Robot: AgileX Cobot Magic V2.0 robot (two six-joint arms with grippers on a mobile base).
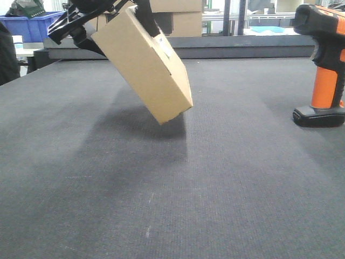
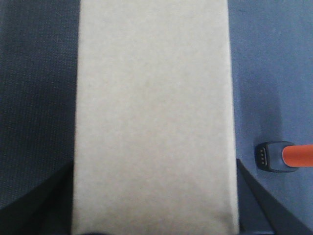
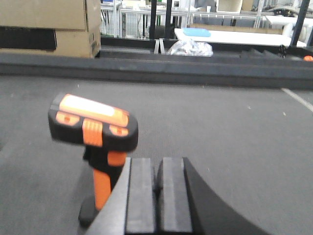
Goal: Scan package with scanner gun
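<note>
**Figure: hazards and markings.** The left gripper [image 1: 116, 28] has its jaws clamped on the upper end of the package [image 1: 145, 67], which hangs tilted in the upper left of the front view, its lower corner low over the table [image 1: 161, 189]. Held by one end, the box could pivot or slip, or its corner could strike the table. The scanner gun [image 1: 325, 70] stands upright at the right edge. In the right wrist view the right gripper [image 3: 156, 196] sits just beside it, jaws pressed together and empty. If they advance unopened, they would likely topple it. A pale label [image 1: 161, 46] on the package shows only edge-on and cannot be read. No brand or other writing is legible anywhere.
</note>
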